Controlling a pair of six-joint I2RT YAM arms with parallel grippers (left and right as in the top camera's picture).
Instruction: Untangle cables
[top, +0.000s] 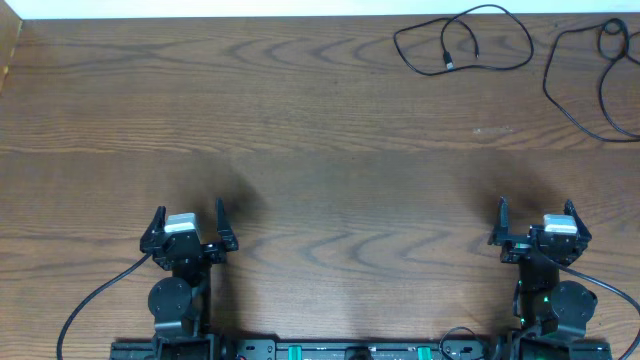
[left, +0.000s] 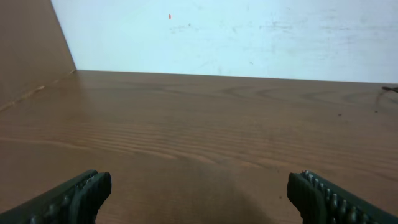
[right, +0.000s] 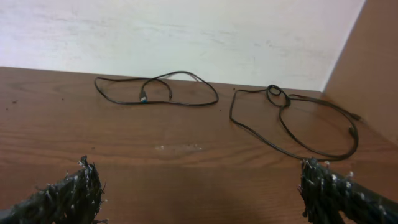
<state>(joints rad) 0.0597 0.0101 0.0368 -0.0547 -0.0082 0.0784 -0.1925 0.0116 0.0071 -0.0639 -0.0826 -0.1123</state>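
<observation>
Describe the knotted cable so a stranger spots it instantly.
Go to the far right corner of the table. Of two black cables there, the knotted cable lies nearer the corner. Its small tight knot sets it apart from the loosely looped neighbour.

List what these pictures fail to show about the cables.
Overhead: the right cable runs off the frame's right edge, so its far part is cut off.
Overhead: the left cable's plug is too small to identify.
Right wrist: the right cable's twist is too small to tell knot from loop.
</observation>
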